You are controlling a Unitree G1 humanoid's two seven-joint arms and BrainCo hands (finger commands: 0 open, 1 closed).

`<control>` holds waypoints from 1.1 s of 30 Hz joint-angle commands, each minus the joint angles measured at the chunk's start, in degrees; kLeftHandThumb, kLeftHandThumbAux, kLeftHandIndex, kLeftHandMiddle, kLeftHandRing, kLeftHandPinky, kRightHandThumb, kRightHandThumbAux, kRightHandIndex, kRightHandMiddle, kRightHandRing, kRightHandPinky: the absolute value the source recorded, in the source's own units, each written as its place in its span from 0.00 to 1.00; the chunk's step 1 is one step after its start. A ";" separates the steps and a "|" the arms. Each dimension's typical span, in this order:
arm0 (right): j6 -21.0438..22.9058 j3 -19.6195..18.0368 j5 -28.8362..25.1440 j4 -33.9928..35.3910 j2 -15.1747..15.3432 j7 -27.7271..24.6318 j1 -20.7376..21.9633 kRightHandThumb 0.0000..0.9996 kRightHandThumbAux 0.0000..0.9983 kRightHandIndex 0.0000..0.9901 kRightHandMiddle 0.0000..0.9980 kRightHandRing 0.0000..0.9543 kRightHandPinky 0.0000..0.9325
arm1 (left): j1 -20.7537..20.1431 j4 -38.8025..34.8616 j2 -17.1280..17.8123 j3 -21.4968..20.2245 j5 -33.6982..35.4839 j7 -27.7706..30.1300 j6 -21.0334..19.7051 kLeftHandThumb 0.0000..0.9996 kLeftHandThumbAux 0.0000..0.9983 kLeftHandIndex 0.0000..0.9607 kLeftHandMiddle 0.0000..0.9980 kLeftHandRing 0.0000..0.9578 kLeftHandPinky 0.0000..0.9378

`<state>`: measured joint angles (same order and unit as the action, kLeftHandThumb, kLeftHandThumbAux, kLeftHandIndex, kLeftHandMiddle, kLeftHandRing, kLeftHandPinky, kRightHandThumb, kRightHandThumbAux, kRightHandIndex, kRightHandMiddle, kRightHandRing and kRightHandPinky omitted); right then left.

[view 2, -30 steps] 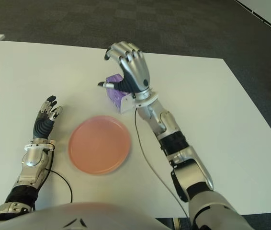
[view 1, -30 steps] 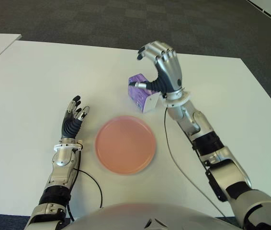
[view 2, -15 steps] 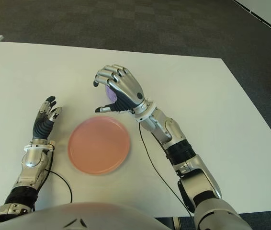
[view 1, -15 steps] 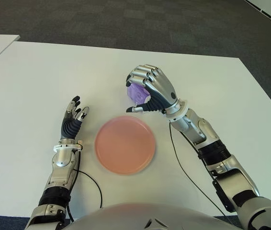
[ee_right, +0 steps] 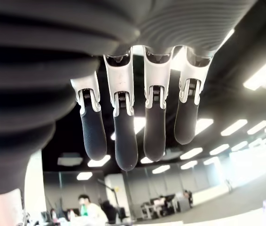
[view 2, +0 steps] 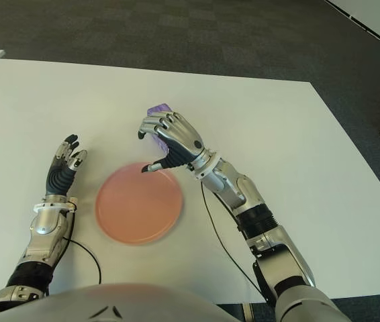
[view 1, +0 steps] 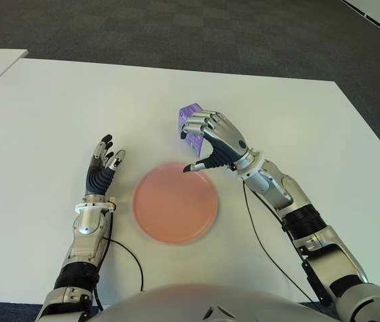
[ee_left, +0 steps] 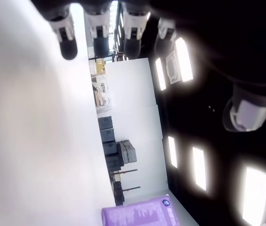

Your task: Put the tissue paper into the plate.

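Over tissue pack [view 1: 189,119]: right hand [view 1: 215,140], fingers [view 1: 199,127] curled, thumb near plate [view 1: 175,202].

White table [view 1: 311,121], dark carpet around it. Directly on it: pink plate [view 1: 175,202] near the front-centre edge; purple tissue pack [view 1: 190,121] just behind the plate, slightly to the right. Black cables trail across the tabletop from both forearms. Second white table edge at far left.

Silver segmented arms; black-tipped robot hand [view 1: 211,142]; thin black cables [view 1: 265,251]
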<state>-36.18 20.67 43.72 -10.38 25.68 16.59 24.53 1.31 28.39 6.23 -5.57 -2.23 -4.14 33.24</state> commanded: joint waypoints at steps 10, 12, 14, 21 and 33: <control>14.86 -3.91 5.13 -19.30 -6.73 17.26 9.22 0.44 0.46 0.10 0.13 0.13 0.12 | 3.29 4.11 -0.80 0.70 -0.21 1.44 -0.23 0.00 0.43 0.00 0.00 0.00 0.00; 17.11 -3.72 5.35 -20.17 -7.12 17.94 9.87 0.39 0.41 0.05 0.07 0.06 0.06 | 3.34 4.00 -0.87 0.72 -0.22 1.42 -0.30 0.00 0.42 0.00 0.00 0.00 0.00; 19.34 -3.60 5.68 -21.39 -7.54 18.95 10.75 0.34 0.36 0.03 0.03 0.03 0.03 | 3.48 3.76 -0.87 0.72 -0.32 1.30 -0.42 0.00 0.42 0.00 0.00 0.00 0.00; 24.53 -3.36 5.93 -25.12 -9.39 23.80 12.63 0.24 0.27 0.00 0.00 0.00 0.00 | 3.69 3.69 -0.64 0.44 -0.55 0.89 -0.66 0.00 0.43 0.00 0.00 0.00 0.00; 29.40 -5.24 1.19 -23.59 -12.74 23.90 11.80 0.18 0.23 0.00 0.00 0.00 0.00 | 3.28 4.88 -0.51 0.09 -0.61 0.67 -0.19 0.00 0.45 0.00 0.00 0.00 0.00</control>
<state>-9.54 16.59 47.11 -35.09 14.44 42.35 36.78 1.22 28.79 6.19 -5.77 -2.12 -3.27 33.21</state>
